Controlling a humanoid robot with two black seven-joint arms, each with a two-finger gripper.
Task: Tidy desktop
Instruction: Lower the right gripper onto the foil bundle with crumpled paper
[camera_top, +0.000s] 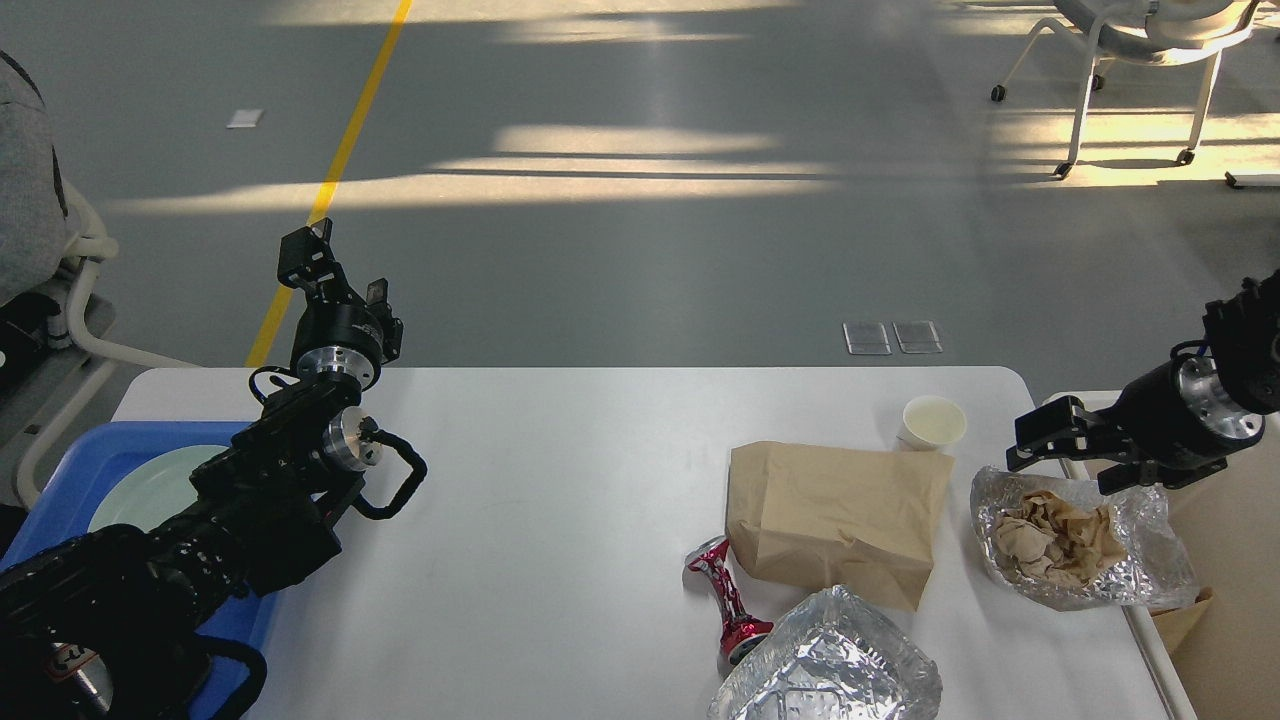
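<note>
The white desktop (560, 500) carries litter on its right half. A brown paper bag (835, 515) lies flat, with a white paper cup (935, 422) behind it. A crushed red can (730, 600) lies at the bag's front left corner. A foil container (830, 670) sits at the near edge. A foil wrap holding crumpled brown paper (1080, 540) lies at the right edge. My right gripper (1070, 462) hangs open well above the wrap's far rim, holding nothing. Beyond the far left edge of the table my left gripper (340, 270) is raised, open and empty.
A white bin (1235, 570) stands against the table's right side, partly hidden by my right arm. A blue tray (60, 470) with a pale plate (150, 485) sits at the left, under my left arm. Chairs stand on the floor at far left and far right.
</note>
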